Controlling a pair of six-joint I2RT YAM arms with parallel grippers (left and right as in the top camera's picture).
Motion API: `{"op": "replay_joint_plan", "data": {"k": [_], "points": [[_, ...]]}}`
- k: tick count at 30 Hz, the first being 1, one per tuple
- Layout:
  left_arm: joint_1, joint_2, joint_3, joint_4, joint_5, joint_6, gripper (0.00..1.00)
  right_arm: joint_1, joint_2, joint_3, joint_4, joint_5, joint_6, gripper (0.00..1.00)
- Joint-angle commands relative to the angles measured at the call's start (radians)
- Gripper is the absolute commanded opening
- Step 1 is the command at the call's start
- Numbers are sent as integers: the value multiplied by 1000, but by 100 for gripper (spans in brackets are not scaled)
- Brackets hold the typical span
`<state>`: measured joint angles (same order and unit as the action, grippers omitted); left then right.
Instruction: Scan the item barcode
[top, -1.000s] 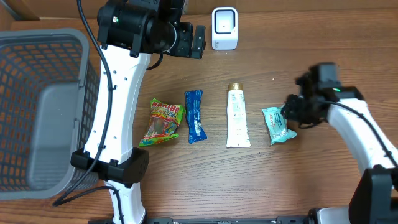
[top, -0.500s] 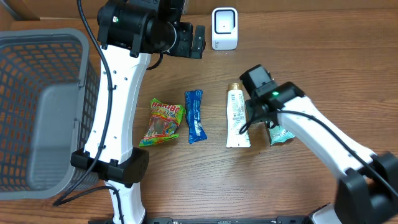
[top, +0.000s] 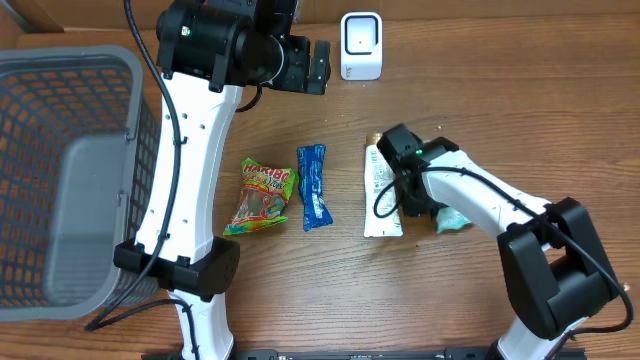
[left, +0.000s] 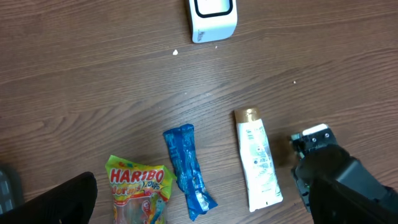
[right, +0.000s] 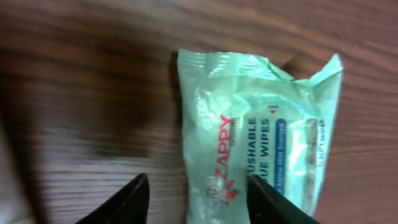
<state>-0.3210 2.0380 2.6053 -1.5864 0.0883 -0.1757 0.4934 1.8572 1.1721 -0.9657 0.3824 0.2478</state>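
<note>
One pack of wipes (right: 261, 130) lies flat on the desk (right: 81, 81), near the white tube (left: 258, 165). The right end effector (right: 199, 202) hangs over its corner, half open and holding nothing. The left end effector (top: 320, 66) is wide and empty. The pack looks thin and slippery, so the fingers may slide off or bump the tube.

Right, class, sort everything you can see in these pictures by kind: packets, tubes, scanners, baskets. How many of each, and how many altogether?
Packets: 3 (Haribo bag, blue packet, wipes pack)
Tubes: 1 (white tube)
Scanners: 1 (white scanner)
Baskets: 1 (grey basket)
Total: 6
</note>
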Motion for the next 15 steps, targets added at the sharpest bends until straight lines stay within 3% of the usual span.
{"op": "replay_joint_plan", "data": {"k": [1, 10, 15], "points": [[-2, 13, 0, 0, -11, 19, 100, 2, 3, -39, 14, 73, 19, 56], [-2, 13, 0, 0, -11, 19, 100, 2, 3, -146, 97, 70, 41, 55], [-2, 13, 0, 0, -11, 19, 100, 2, 3, -198, 162, 74, 41, 37]]}}
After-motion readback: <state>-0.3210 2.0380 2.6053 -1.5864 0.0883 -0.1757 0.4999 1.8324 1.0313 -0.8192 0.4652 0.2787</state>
